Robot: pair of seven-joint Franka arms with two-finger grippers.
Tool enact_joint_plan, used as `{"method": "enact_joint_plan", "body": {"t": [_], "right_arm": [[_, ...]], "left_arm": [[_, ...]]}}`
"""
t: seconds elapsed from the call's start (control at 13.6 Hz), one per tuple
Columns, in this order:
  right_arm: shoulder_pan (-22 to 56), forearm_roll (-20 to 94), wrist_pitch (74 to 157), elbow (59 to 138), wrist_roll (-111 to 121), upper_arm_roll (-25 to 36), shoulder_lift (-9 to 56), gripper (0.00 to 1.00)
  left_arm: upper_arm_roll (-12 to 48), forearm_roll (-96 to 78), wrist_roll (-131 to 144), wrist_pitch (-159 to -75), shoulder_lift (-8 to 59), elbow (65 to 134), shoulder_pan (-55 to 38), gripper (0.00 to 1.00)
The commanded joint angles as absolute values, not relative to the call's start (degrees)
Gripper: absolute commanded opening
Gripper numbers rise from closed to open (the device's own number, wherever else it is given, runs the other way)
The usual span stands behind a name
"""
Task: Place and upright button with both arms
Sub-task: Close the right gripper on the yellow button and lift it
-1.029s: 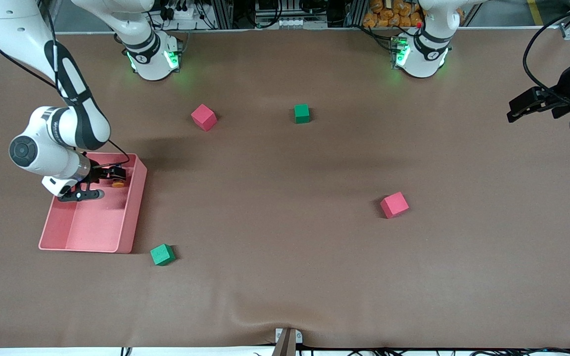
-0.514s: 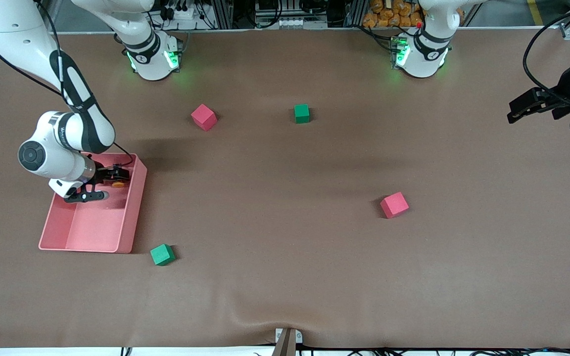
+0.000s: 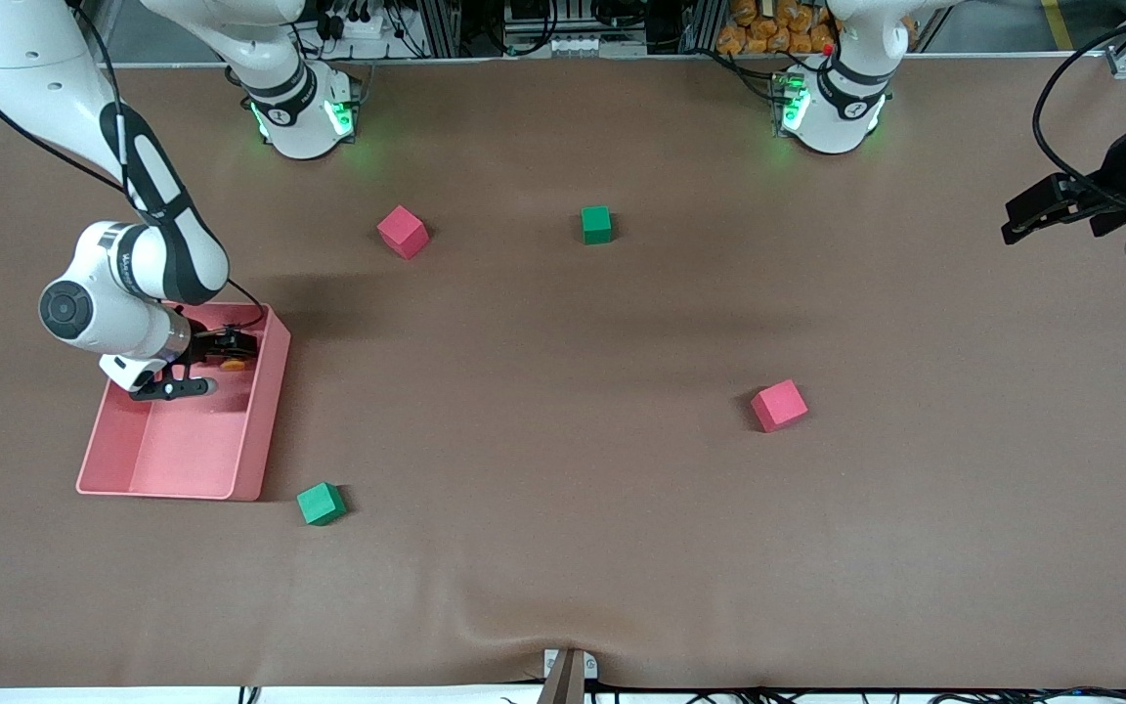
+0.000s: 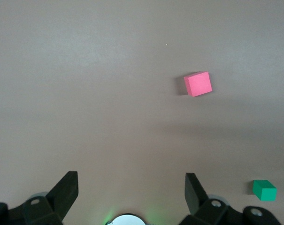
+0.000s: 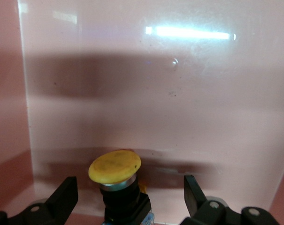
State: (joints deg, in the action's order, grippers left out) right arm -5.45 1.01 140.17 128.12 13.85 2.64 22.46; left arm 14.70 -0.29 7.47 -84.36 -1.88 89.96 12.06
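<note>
1. Front view: a brown table [image 3: 563, 548] carries a pink tray [image 3: 182, 460] near the edge at the right arm's end, with four foam cubes scattered across the rest of it.
2. The right gripper [image 3: 199, 364] is reached down into the tray, at the tray's end toward the robot bases.
3. The button [image 3: 234, 365] lies inside the tray in that same end, close to the tray wall that faces the table's middle; only its orange cap is clear in this view.
4. Right wrist view: the button [image 5: 116, 183] stands between the two black fingers of the right gripper [image 5: 127, 199], its orange cap tilted and its black body below it.
5. Those fingers [image 5: 64, 197] are spread wide, each apart from the button, so nothing is grasped.
6. The left gripper [image 3: 1037, 210] hangs over the table edge at the left arm's end, and that arm waits there.
7. Left wrist view: the left gripper [image 4: 130, 194] is released, its fingers wide apart and empty over bare table.
8. A red cube [image 3: 402, 232] and a green cube [image 3: 596, 224] lie nearer the bases' edge.
9. A second red cube [image 3: 778, 405] lies toward the left arm's end.
10. A second green cube [image 3: 321, 504] lies just beside the tray's corner nearest the front camera.
</note>
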Motion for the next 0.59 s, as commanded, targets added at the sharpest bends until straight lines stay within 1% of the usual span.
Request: {"method": "enact_joint_plan", "body": {"t": [0.0, 0.07, 0.15, 0.22, 0.29, 0.51], "right_arm": [[-5.8, 1.1, 140.4, 128.6, 14.4, 2.5, 22.3, 1.00], [-5.8, 1.0, 140.4, 128.6, 14.4, 2.5, 22.2, 1.00], [-5.7, 1.1, 140.4, 128.6, 14.4, 2.5, 22.2, 0.37], [-5.8, 1.0, 140.4, 128.5, 14.4, 2.4, 22.2, 0.09], [-5.7, 1.0, 140.4, 128.5, 14.4, 2.4, 22.2, 0.02], [-5.7, 1.0, 140.2, 128.4, 14.3, 2.4, 22.1, 0.01]], "left_arm": [[15.0, -0.4, 7.0, -84.6, -2.5, 90.4, 12.7, 1.00], [15.0, -0.4, 7.0, -84.6, -2.6, 90.4, 12.7, 1.00], [15.0, -0.4, 7.0, -84.5, -2.6, 90.4, 12.7, 1.00], [15.0, -0.4, 7.0, -84.4, -2.6, 90.4, 12.7, 1.00], [15.0, -0.4, 7.0, -84.4, -2.6, 90.4, 12.7, 1.00], [15.0, -0.4, 6.9, -84.4, -2.6, 90.4, 12.8, 1.00]]}}
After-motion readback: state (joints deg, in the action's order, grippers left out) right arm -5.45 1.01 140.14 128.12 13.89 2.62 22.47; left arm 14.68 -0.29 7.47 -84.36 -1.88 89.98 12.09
